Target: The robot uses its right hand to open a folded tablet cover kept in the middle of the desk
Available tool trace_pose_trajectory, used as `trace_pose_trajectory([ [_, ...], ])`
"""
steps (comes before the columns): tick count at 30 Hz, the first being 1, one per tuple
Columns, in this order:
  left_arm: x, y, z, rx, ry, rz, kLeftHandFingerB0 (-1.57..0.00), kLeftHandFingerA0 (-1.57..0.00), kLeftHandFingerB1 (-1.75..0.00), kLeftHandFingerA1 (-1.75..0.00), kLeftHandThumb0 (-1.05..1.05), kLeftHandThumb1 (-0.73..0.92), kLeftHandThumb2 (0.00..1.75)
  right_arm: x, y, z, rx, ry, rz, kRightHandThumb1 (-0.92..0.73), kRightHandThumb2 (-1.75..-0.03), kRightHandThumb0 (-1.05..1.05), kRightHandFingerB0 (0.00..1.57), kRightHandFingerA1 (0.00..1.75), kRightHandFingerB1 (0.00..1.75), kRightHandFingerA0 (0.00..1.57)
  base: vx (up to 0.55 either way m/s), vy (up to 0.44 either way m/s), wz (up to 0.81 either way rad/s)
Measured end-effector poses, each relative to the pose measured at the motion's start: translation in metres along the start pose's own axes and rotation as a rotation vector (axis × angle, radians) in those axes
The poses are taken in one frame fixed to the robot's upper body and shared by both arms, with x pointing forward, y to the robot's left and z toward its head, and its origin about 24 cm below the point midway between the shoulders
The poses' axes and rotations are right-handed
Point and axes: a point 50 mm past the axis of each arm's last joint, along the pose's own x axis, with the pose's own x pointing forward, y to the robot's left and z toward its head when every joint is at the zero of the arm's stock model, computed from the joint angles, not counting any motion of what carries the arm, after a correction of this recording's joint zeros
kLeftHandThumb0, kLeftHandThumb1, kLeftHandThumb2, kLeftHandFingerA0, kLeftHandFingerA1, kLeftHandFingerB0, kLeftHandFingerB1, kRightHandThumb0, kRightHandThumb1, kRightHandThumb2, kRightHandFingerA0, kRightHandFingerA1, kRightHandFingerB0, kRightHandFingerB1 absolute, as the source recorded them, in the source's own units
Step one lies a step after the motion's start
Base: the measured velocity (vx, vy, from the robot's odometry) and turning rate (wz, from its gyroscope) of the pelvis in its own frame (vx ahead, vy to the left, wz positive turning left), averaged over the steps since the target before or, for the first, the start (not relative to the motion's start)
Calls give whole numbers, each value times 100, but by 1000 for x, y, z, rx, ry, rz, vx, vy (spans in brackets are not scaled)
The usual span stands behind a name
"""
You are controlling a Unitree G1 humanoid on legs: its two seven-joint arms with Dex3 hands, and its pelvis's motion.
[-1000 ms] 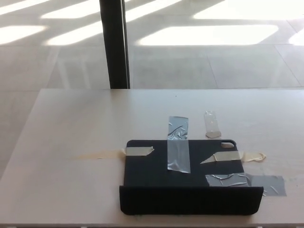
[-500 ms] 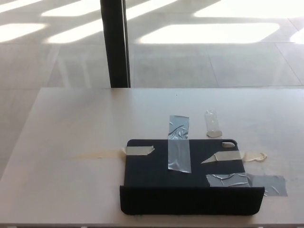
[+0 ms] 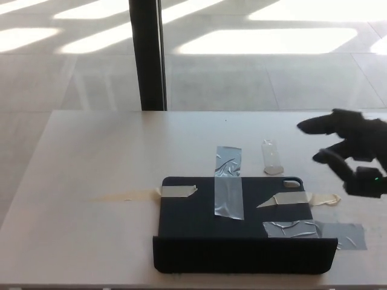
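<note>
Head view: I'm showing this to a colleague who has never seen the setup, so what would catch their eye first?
Probably the dark tablet cover near the desk's front edge, fastened down with grey and beige tape strips. Next, the black right hand entering from the right with fingers spread, above the desk and clear of the cover. Behind the desk, a dark post stands on the sunlit floor.

Light: bright daylight from twelve o'clock
Glare: blown-out sun patches on the floor (image 3: pixel 266 42)
Shadows: faint on the pale desk (image 3: pixel 91 157)
Blur: right hand (image 3: pixel 354 151) at three o'clock smeared; elsewhere mildly soft
</note>
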Motion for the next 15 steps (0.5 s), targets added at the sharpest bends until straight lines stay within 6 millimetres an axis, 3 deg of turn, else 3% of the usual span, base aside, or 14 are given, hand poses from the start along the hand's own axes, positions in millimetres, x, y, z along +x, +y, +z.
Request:
trace_pose_trajectory([
  [10, 0, -1, 1, -9, -3, -2, -44, -60, -59, -76, -86, 90, 68, 3, 61, -3, -150, 19, 273, -92, -68, -87, 40, 51, 38, 55, 0, 0, 0],
  [11, 0, -1, 1, -9, -3, -3, -37, -60, -63, -78, -82, 72, 119, 3, 65, -3, -164, 19, 294, -76, -116, -91, 36, 67, 53, 53, 0, 0, 0],
  [12, 0, -1, 1, -10, -3, -3, -37, -60, -63, -78, -82, 72, 119, 3, 68, -3, -176, 19, 308, -76, -116, -91, 36, 67, 53, 53, 0, 0, 0],
  [13, 0, -1, 1, -10, -4, -3, -45, -60, -59, -74, -88, 90, 68, 2, 73, -4, -194, 20, 328, -74, -117, -90, 36, 70, 53, 53, 0, 0, 0],
  [15, 0, -2, 1, -10, -5, -4, -45, -61, -60, -77, -87, 90, 68, 1, 82, -6, -227, 24, 365, -75, -117, -93, 37, 71, 52, 54, 0, 0, 0],
])
